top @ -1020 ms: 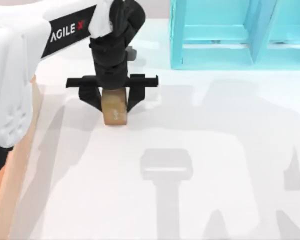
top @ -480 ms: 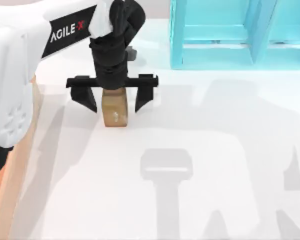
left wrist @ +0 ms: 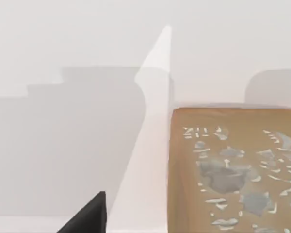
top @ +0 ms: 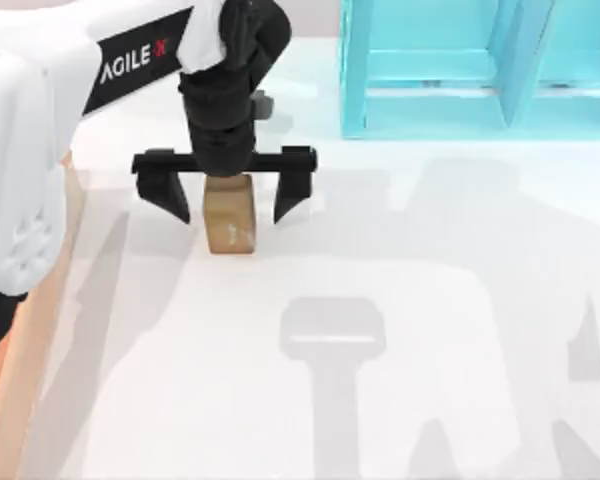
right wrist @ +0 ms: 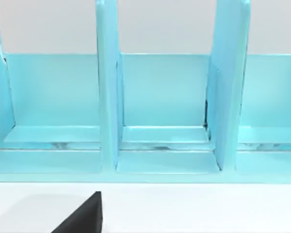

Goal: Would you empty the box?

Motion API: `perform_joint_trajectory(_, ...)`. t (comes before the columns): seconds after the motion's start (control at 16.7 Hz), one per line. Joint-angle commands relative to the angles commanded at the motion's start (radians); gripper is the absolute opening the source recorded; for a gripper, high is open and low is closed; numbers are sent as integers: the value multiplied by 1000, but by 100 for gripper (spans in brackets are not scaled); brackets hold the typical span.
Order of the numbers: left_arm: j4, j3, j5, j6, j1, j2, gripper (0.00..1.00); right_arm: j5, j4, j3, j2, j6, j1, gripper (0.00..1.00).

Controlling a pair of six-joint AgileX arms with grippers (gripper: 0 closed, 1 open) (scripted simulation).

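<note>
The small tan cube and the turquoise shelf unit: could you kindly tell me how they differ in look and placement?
The tan cube is a solid brown block with a pale printed face; the shelf unit is turquoise, open, split by dividers. The cube sits on the table between the open left gripper's fingers; the shelf stands at the far edge, untouched. Both rest on the white table.

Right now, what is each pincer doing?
Left pincer: open, astride the cube, not gripping it.
Right pincer: empty; what it faces cannot be told.

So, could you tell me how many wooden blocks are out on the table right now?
1. The block sits on the white table beneath the left gripper, between its open fingers; others may lie out of view.
</note>
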Motion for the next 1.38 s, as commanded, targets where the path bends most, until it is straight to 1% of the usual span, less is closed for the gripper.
perform_joint_trajectory(0.48, -288, 290, 0, -1, -2, 2, 100, 0, 0, 0, 0, 0, 0, 100)
perform_joint_trajectory(0.9, -297, 287, 1, 14, 14, -11, 100, 0, 0, 0, 0, 0, 0, 100)
perform_joint_trajectory(1.02, -288, 233, 1, 68, 69, -53, 100, 0, 0, 0, 0, 0, 0, 100)
perform_joint_trajectory(1.14, -273, 148, 1, 161, 163, -118, 100, 0, 0, 0, 0, 0, 0, 100)
perform_joint_trajectory(1.38, -233, -76, -2, 437, 429, -288, 100, 0, 0, 0, 0, 0, 0, 100)
